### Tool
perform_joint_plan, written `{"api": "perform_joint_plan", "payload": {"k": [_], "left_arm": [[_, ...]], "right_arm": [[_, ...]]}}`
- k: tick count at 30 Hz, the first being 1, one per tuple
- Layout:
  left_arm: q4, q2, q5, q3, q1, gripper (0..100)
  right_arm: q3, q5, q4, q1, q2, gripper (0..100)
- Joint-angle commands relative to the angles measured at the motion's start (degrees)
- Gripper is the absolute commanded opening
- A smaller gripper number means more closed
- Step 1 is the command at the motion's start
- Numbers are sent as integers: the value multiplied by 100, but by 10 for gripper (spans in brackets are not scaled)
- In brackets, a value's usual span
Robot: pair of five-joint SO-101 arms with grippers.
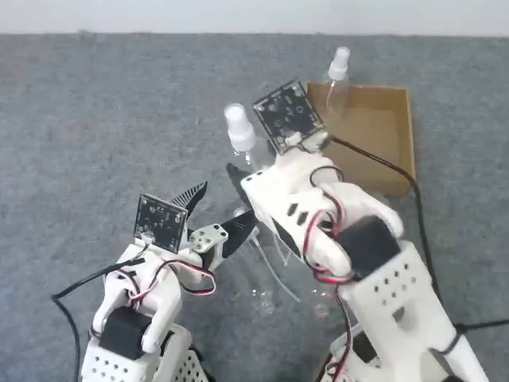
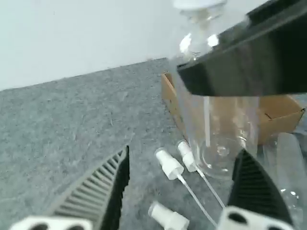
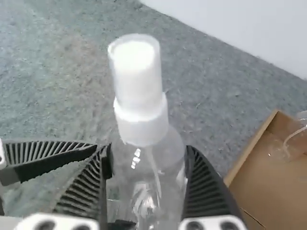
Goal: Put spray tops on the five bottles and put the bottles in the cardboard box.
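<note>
My right gripper point(image 3: 144, 196) is shut on an upright clear bottle point(image 3: 141, 158) that has a white spray top point(image 3: 136, 81) on it. From above, this bottle point(image 1: 240, 131) stands left of the cardboard box point(image 1: 394, 127), with my right gripper point(image 1: 246, 167) around its upper part. A second capped bottle point(image 1: 337, 76) stands at the box's far left corner. My left gripper point(image 1: 216, 211) is open just in front of the held bottle, with nothing between its fingers point(image 2: 103, 189). Loose spray tops point(image 2: 169, 164) lie on the carpet near the held bottle point(image 2: 218, 129).
Uncapped clear bottles point(image 1: 266, 278) lie on the grey carpet between the two arm bases, one of them point(image 2: 288, 158) close to the box point(image 2: 276, 115). A black cable point(image 1: 417, 199) runs past the box's near side. Open carpet stretches to the left.
</note>
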Motion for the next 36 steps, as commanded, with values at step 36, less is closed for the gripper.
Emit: {"api": "perform_joint_plan", "payload": {"k": [36], "left_arm": [[-387,105,-9,92,-862,12]], "right_arm": [[-659,659,-4585,4110,4013,6]]}}
